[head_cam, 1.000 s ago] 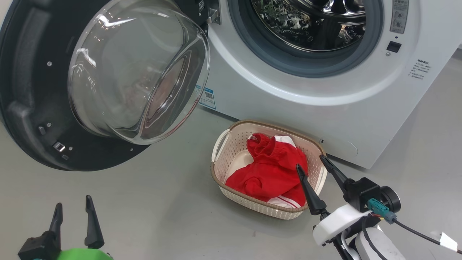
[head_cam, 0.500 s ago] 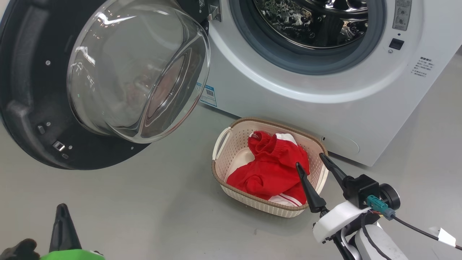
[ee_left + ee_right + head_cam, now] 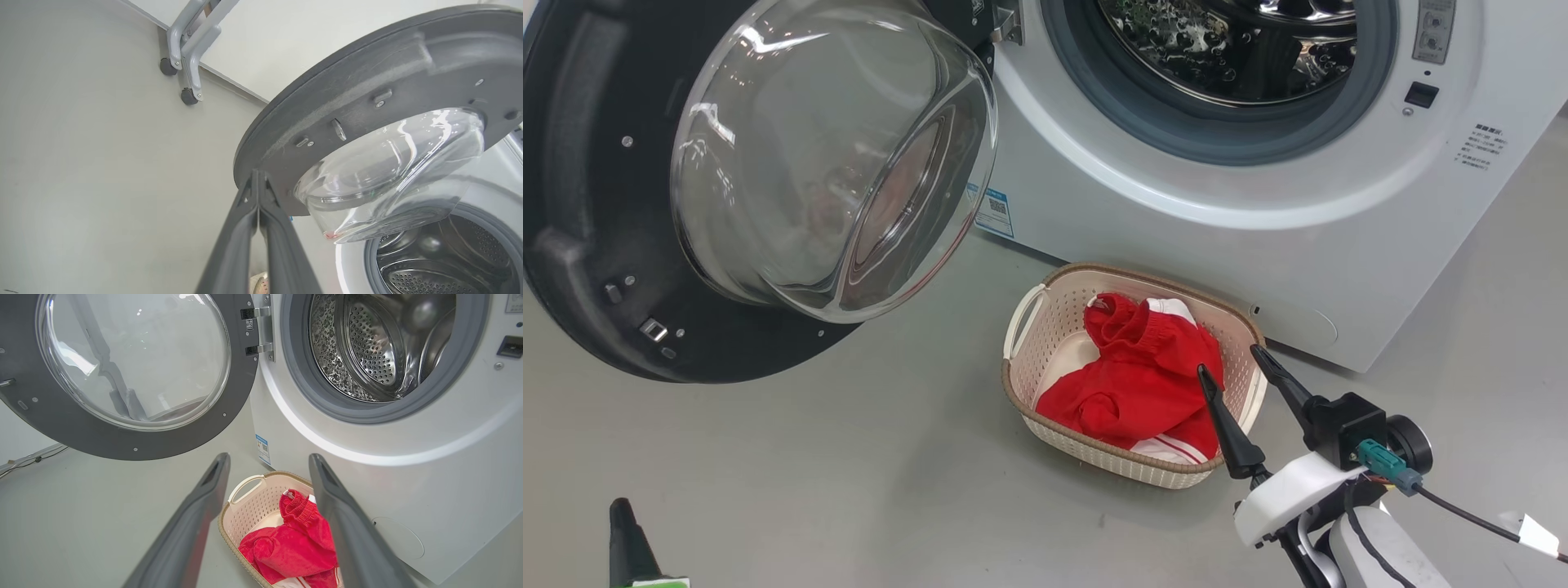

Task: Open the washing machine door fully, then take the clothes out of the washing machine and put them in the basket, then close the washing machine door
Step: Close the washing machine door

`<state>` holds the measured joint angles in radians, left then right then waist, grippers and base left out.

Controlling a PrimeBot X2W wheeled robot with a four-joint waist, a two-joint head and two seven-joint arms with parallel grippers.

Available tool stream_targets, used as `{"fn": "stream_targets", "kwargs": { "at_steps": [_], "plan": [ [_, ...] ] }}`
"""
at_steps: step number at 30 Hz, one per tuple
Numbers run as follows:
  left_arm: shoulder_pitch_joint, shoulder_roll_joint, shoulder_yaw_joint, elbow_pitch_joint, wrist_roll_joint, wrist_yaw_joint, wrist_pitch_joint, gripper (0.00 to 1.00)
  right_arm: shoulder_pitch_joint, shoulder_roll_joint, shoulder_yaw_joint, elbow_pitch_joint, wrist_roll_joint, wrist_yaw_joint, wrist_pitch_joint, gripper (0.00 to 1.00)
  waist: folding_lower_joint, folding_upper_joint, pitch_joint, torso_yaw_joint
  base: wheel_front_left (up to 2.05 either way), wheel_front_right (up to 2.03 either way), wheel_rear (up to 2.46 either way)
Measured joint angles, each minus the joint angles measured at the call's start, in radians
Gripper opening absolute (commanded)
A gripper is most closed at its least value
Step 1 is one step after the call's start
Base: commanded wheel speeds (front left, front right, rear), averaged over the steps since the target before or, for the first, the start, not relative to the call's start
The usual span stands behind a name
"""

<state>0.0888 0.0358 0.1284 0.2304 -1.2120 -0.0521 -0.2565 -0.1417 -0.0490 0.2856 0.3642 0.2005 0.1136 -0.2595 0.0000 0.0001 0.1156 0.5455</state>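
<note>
Laundry is in the basket; closing the door is the step in hand.

The red clothes, with a white striped panel showing, lie heaped in the cream basket on the floor just in front of the washing machine. What shows of the steel drum looks empty. The door stands wide open, its black inner rim and bulging glass facing the robot. The right gripper hangs over the basket's near corner with its fingers spread, holding nothing. The left gripper is clenched on nothing and points at the door's lower edge. The next move likely calls for that gripper to get behind the rim and swing the door round its hinge until the latch catches, clear of the basket.
</note>
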Motion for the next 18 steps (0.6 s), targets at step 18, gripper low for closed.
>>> {"fn": "stream_targets", "kwargs": {
  "at_steps": [18],
  "plan": [
    [-0.125, 0.0, 0.085, 0.071, -0.184, -0.059, 0.0, 0.0, -0.002, 0.0, -0.023, 0.002, 0.002, 0.002, 0.0, 1.0, 0.0, 0.0, 0.012, -0.004, 0.0, 0.0, 0.0]
  ]
}}
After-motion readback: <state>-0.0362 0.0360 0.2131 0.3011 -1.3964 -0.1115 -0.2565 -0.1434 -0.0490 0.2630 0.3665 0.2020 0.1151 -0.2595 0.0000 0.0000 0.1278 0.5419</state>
